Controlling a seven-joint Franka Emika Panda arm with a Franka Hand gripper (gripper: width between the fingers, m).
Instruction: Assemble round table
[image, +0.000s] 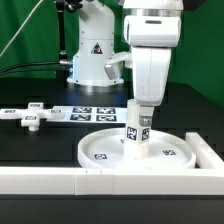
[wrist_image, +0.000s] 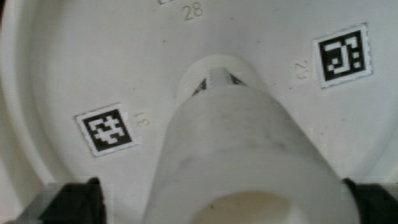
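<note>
We're in a robotics lab here, no doubt about it: a white robot arm (image: 88, 68) stands at the back with a warning triangle sticker (image: 95, 48) on its base, and a green curtain (image: 25, 40) hangs behind as a backdrop. The black counter (image: 30, 145) carries a marker board (image: 85, 113) of square tags. A white border rail (image: 50, 180) fences the near edge, and even the round disc (image: 100, 152) wears printed tags (wrist_image: 109, 130).

Green backdrop (image: 25, 40), black tabletop (image: 30, 150)
</note>
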